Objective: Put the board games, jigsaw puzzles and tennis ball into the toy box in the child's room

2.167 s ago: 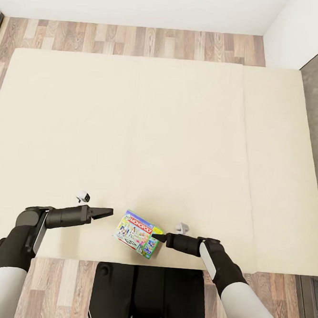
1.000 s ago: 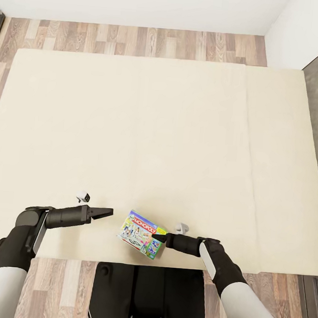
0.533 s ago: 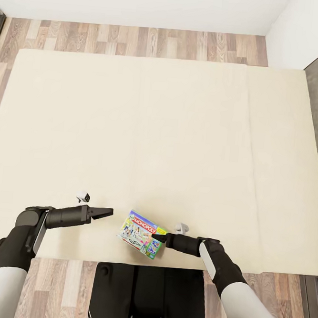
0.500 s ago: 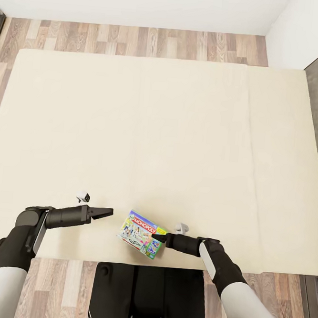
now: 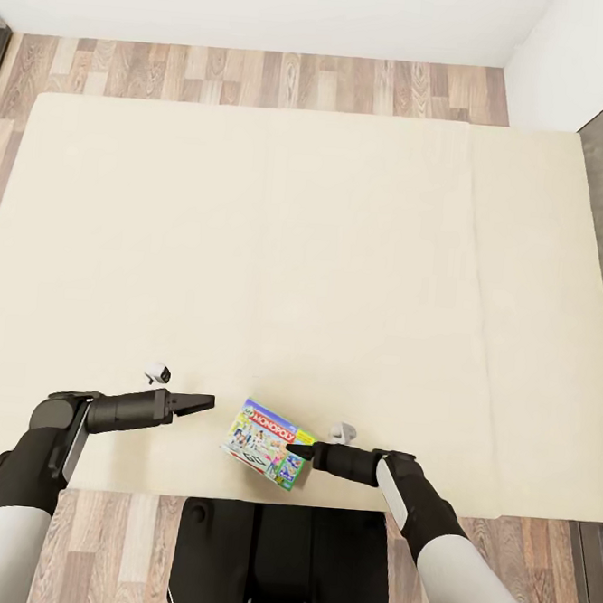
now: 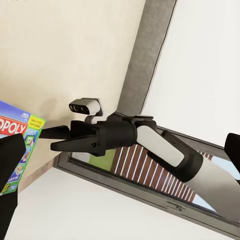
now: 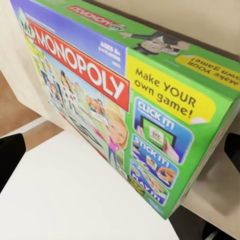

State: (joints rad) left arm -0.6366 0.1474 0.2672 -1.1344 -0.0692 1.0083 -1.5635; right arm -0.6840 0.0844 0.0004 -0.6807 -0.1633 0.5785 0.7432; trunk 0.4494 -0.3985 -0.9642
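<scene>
Game box (image 5: 266,443) lies at the lower centre of the frame, near the bed's (image 5: 252,243) front edge — our right gripper (image 5: 295,450) touches its right side, grip unclear. Our left gripper (image 5: 205,403) hovers open, apart.

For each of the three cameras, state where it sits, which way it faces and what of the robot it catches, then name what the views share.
Head view: on the head, looking down on the bed; both arms, left gripper, right gripper, the trunk.
Left wrist view: on the left arm, facing across to the right gripper and forearm; its own dark fingertips at the edges.
Right wrist view: on the right arm, close on the board game; dark fingertips at the edges.
Shared: the board game appears in all three.
</scene>
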